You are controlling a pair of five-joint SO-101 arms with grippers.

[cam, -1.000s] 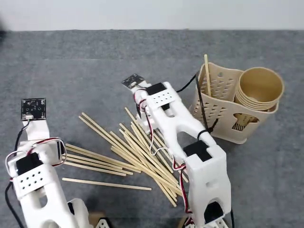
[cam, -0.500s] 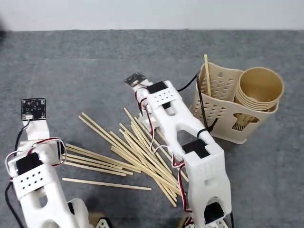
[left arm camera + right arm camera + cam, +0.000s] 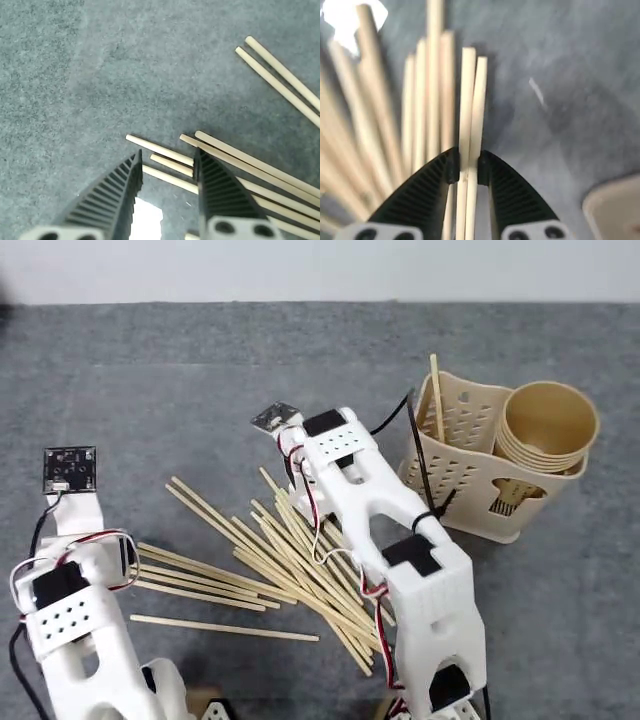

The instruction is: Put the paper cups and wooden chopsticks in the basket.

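Many wooden chopsticks [image 3: 270, 550] lie in a loose pile on the grey mat between the arms. My right gripper [image 3: 468, 167] is shut on two chopsticks [image 3: 472, 95] at the pile's far end, close to the mat. In the high view the right arm [image 3: 370, 500] stretches over the pile. My left gripper [image 3: 167, 160] is open a little way above the mat, with the ends of some chopsticks [image 3: 165, 150] between its fingers. The beige basket [image 3: 470, 480] stands at the right and holds a stack of paper cups [image 3: 545, 425] and one upright chopstick [image 3: 436, 400].
The left arm [image 3: 70, 590] sits at the near left. One chopstick [image 3: 225, 627] lies apart near the front edge. Bare grey mat [image 3: 180, 370] spreads behind the pile up to the white back wall.
The right arm's wrist has shifted slightly to the left over the far end of the pile. The left arm, the basket and the cups have not moved.
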